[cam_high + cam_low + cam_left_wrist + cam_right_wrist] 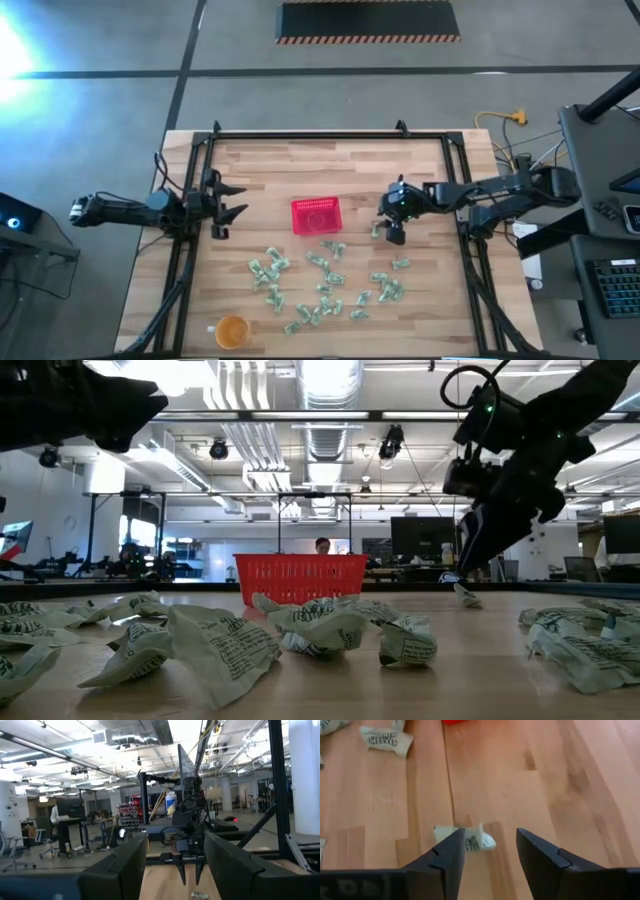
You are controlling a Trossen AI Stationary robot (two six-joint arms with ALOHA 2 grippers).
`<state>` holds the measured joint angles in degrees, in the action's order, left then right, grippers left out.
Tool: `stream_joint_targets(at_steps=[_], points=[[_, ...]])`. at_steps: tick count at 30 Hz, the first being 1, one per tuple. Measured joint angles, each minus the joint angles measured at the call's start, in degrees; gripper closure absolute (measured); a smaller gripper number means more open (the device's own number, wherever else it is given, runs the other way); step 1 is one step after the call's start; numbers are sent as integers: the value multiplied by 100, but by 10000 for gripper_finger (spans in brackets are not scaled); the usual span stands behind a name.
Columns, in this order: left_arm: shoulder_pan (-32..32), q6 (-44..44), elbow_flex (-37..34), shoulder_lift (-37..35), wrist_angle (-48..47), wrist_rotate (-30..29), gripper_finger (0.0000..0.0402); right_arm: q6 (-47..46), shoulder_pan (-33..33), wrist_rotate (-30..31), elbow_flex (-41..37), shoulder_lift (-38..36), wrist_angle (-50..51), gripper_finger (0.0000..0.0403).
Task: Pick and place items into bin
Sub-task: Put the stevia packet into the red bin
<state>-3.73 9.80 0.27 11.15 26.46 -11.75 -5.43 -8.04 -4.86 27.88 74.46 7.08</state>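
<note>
Many small crinkly green and white packets lie loose on the wooden table, also across the low view. The red meshed basket stands at mid-table, its base on the wood. One packet lies flat on the table under my right gripper, which is open and hangs just above it, right of the basket. The packet sits partly behind one finger. My left gripper waits open and empty at the table's left side.
A round orange cup stands near the table's front left. A black metal frame runs along the table's edges. Bare wood lies behind the basket and between it and my left gripper.
</note>
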Motion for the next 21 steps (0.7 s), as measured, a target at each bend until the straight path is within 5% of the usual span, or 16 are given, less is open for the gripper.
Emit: stream_joint_targets(at_steps=[14, 21], points=[[1, -16, 0, 145, 8, -227, 217, -181, 321, 252, -4, 760, -258, 253], [0, -17, 0, 154, 10, -227, 217, -117, 361, 369, -11, 783, -384, 312]])
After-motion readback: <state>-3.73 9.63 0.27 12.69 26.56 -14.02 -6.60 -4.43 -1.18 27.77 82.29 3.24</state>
